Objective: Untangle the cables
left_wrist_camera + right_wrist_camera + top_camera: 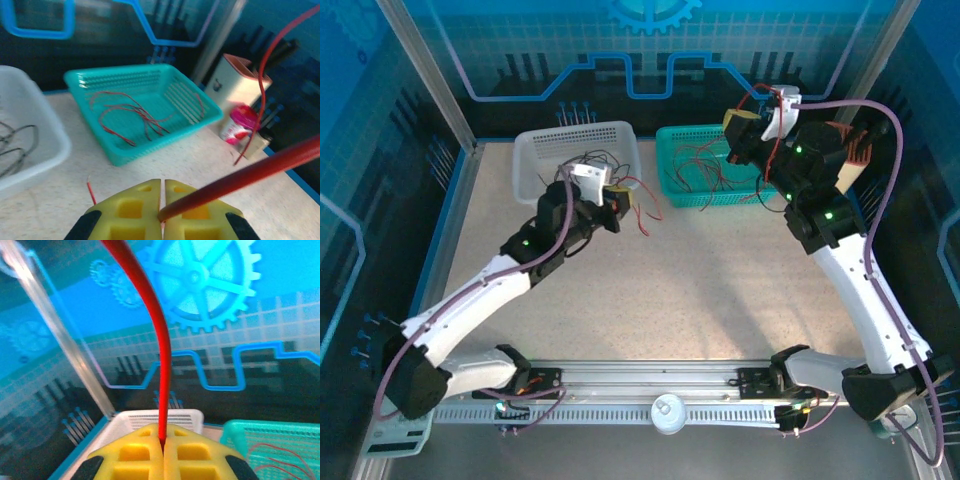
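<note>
Top view, left gripper (619, 203): is held well above the table, just left of the teal basket (667, 170), its yellow fingers pressing together on a red cable (648, 207) that is trailing toward the basket's near-left corner.
Top view, right gripper (738, 122): is hanging above the teal basket's far-right corner, fingers closing tight on a second red cable (778, 150) that is drooping past the basket's right side.
Top view, loose red cables (705, 168): are lying curled inside the teal basket.
Top view, black cables (592, 160): are resting in the white basket (535, 150), just left of the teal basket.
Left wrist, left gripper (162, 200): is clamping the red cable (240, 177), which is running up and right, in front of the teal basket (125, 155).
Left wrist, loose red cables (130, 112): are looping across the teal basket's floor; black cables (15, 145) are lying in the white basket (45, 150) to its left.
Right wrist, right gripper (163, 437): is pinching the second red cable (162, 390), which is rising straight up, left of the teal basket (260, 432).
Right wrist, loose red cables (280, 455): are showing inside the teal basket, with the white basket (165, 417) sitting to its left.
Link between the two held cables: cannot tell whether they are one strand.
</note>
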Available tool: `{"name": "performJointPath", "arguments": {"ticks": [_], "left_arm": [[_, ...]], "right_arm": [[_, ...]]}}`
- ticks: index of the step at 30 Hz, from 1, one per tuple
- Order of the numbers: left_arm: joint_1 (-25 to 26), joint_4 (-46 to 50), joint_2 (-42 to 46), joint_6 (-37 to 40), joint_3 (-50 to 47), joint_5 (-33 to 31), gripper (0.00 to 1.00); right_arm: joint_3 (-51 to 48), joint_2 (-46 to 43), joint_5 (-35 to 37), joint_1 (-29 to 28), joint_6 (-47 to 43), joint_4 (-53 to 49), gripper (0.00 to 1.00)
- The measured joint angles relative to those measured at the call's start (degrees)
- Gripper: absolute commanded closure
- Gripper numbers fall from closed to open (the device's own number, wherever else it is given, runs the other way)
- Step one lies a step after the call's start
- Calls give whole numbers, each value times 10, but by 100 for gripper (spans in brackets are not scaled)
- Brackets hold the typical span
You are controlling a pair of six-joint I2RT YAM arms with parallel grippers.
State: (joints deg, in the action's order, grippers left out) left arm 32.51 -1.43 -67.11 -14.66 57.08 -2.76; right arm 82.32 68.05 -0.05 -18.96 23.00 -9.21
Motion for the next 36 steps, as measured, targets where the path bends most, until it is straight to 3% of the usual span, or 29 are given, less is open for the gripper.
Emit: {"name": "performJointPath", "arguments": {"ticks": [10, 16, 21, 36], "left_arm": [[-25, 64, 35, -6, 7, -43, 100], [-25, 72, 56, -20, 28, -38, 100], [-25, 72, 63, -28, 33, -34, 100], [-25, 72, 71, -33, 33, -23, 100]], "right_arm": [[0, 59, 40, 7, -6, 12, 100], [27, 169, 45, -2, -10, 28, 100], [109, 277, 64, -16, -38, 34, 100], [271, 448, 256, 16, -107, 54, 100]]}}
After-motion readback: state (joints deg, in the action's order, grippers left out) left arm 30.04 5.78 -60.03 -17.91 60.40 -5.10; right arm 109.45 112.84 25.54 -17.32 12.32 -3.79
